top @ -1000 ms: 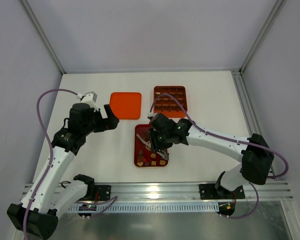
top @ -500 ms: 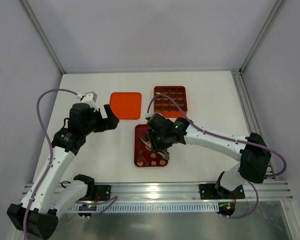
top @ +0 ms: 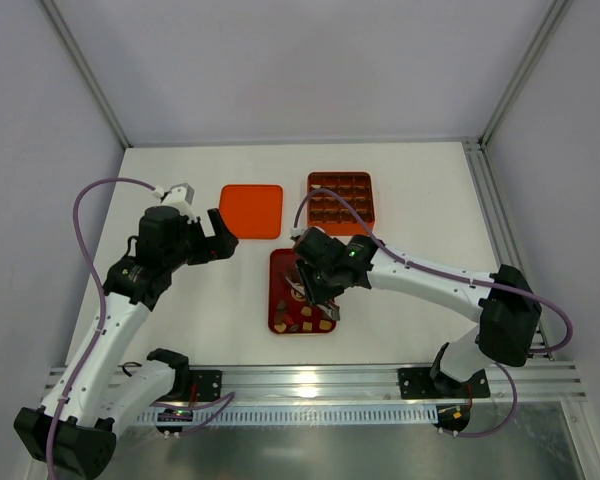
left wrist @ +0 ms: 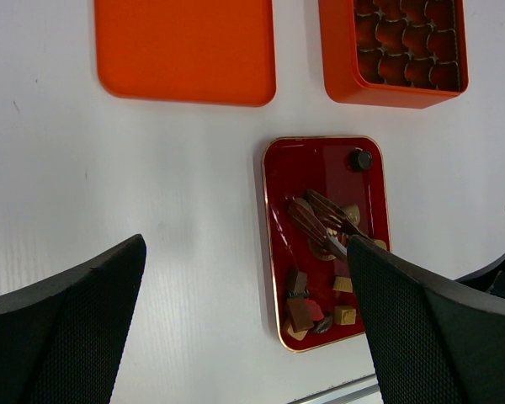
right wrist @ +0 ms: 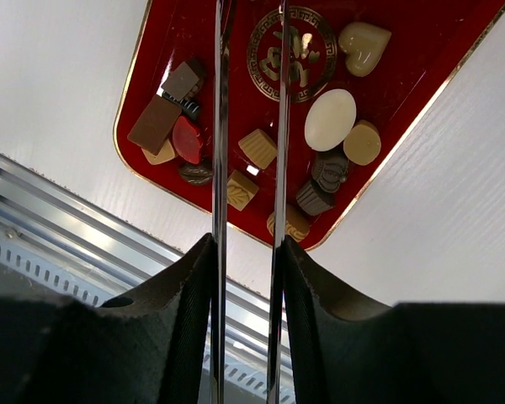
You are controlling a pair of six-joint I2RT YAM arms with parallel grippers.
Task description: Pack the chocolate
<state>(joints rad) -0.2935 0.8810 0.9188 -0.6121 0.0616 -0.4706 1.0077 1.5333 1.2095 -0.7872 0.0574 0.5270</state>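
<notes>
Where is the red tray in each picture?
Top external: the red tray sits just below the middle, partly under the right arm.
Left wrist: it is right of centre, below the orange box.
Right wrist: it fills the top, slanting.
Shared landmark: the chocolates lying on it show in all three.

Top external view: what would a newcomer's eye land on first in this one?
The dark red tray, front and centre, strewn with the chocolate, with the right gripper holding slim metal tongs over it. Behind it sit the orange grid box and a flat orange lid. The left gripper hovers open just left of the lid.
</notes>
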